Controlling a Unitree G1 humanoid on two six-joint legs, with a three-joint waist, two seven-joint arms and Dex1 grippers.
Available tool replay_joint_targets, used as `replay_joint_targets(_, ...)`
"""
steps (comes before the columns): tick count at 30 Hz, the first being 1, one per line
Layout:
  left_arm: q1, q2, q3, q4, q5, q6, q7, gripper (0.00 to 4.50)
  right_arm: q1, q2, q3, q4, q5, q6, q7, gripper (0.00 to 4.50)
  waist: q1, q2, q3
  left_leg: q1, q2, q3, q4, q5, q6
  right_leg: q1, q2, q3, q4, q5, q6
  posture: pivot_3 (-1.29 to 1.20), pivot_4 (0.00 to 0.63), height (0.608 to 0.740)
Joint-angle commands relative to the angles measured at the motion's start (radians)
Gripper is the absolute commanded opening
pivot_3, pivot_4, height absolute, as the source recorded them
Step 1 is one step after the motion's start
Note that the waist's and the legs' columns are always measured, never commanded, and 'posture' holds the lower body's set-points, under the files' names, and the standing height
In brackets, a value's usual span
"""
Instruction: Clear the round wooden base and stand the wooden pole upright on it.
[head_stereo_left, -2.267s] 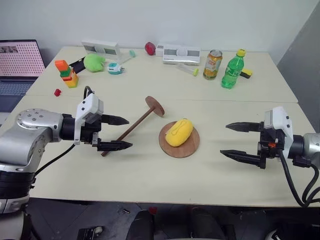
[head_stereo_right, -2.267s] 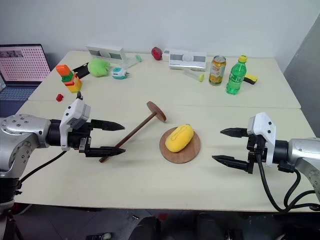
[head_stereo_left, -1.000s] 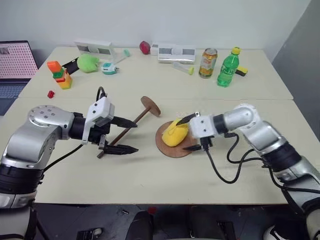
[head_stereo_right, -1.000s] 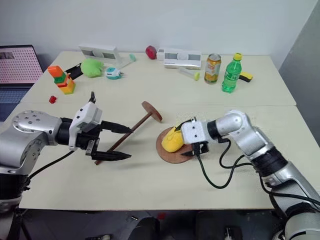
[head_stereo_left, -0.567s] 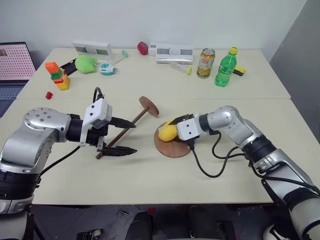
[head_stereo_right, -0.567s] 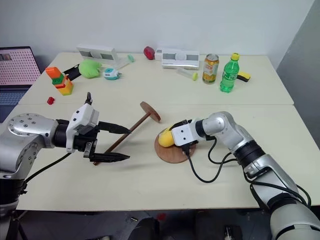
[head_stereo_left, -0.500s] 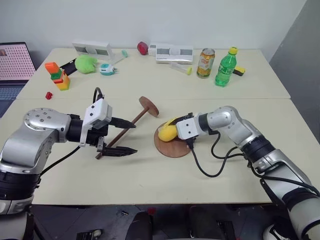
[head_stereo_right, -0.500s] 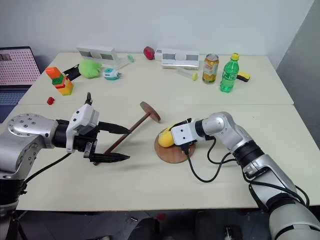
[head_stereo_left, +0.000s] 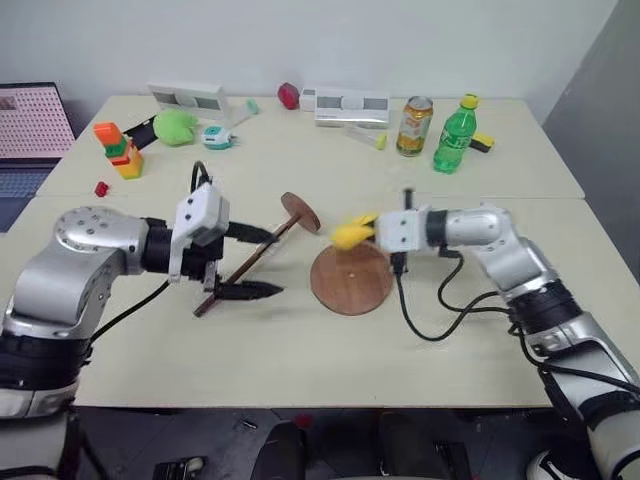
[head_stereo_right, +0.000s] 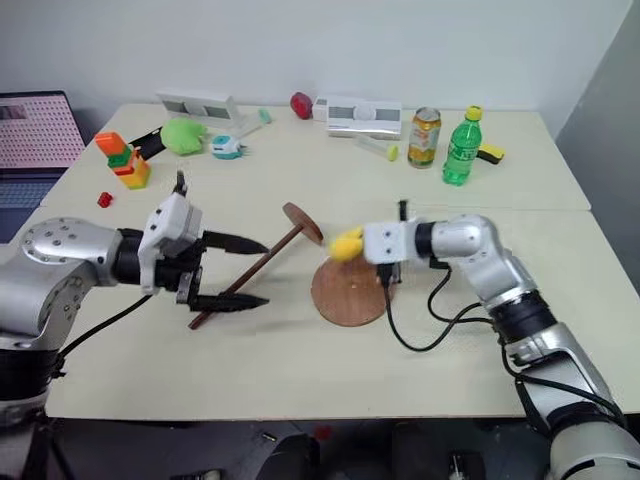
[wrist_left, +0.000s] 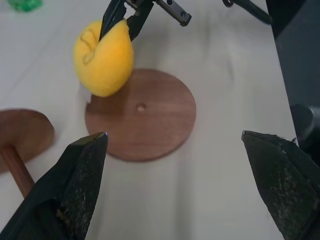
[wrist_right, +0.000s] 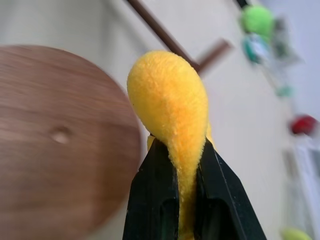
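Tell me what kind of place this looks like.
Probably a lab or office test area: pale tables pushed together against a bare wall, a laptop at the edge, and assorted props like a soda can and green bottle.

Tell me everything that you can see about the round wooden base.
The round wooden base is a thin, flat, reddish-brown disc with visible grain and a small hole in its centre. It lies flat on the table, with nothing on it. The right claw holds a yellow plush toy lifted above its far edge, not touching it.
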Motion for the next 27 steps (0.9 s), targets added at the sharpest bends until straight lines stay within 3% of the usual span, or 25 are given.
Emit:
replay_joint_targets(1,-0.004,-0.024,0.028,-0.017,-0.017,0.002,0.043,4.5,0.021,-0.058,-0.096,0.058,-0.076,0.046,-0.17,0.01,-0.001,0.0,0.0,0.0,0.0,0.0,0.0,0.0,0.0,0.0,0.0,0.0,0.0,0.0,0.0,0.0,0.15,0.74)
replay_joint_targets(9,0.002,-0.036,0.018,-0.031,-0.022,0.009,0.06,4.5,-0.114,-0.039,-0.007,0.646,-0.321,-0.044,-0.653,0.01,-0.014,0.0,0.0,0.001,0.0,0.004,-0.001,0.0,0.0,-0.002,0.0,0.004,0.001,0.0,0.0,0.0,0.15,0.74)
replay_joint_targets(12,0.001,-0.035,0.014,-0.034,-0.021,0.009,0.059,4.5,-0.168,-0.008,0.027,0.788,-0.36,-0.067,-0.742,0.01,-0.032,0.0,0.0,-0.001,0.001,0.008,-0.002,0.0,0.0,-0.006,0.0,0.008,0.003,0.0,0.0,0.0,0.15,0.74)
replay_joint_targets(13,0.002,-0.035,0.013,-0.038,-0.022,0.011,0.059,4.5,-0.18,0.003,0.027,0.82,-0.356,-0.072,-0.748,0.67,-0.034,0.0,0.0,-0.001,0.001,0.009,-0.002,0.0,0.0,-0.007,0.0,0.008,0.003,0.0,0.0,0.0,0.15,0.74)
replay_joint_targets(19,0.013,-0.024,0.022,-0.053,-0.028,0.024,0.054,4.5,-0.163,-0.001,0.007,0.778,-0.295,-0.119,-0.62,1.98,-0.038,0.0,0.0,-0.001,0.001,0.009,-0.002,0.0,0.0,-0.006,0.0,0.009,0.002,0.0,0.0,0.0,0.15,0.74)
replay_joint_targets(22,0.02,-0.014,0.025,-0.05,-0.027,0.022,0.044,4.5,-0.091,-0.05,-0.026,0.635,-0.215,-0.062,-0.425,2.66,-0.035,0.0,0.0,-0.001,0.001,0.009,-0.001,0.0,0.0,-0.006,0.0,0.009,0.002,0.0,0.0,0.0,0.15,0.74)
replay_joint_targets(27,-0.002,-0.023,0.019,-0.03,-0.029,0.026,0.047,4.5,0.01,-0.134,-0.081,0.339,-0.138,0.085,-0.237,3.78,-0.021,0.0,0.0,-0.002,0.001,0.007,-0.001,0.0,0.0,-0.006,-0.001,0.007,0.001,0.0,0.0,0.0,0.15,0.74)
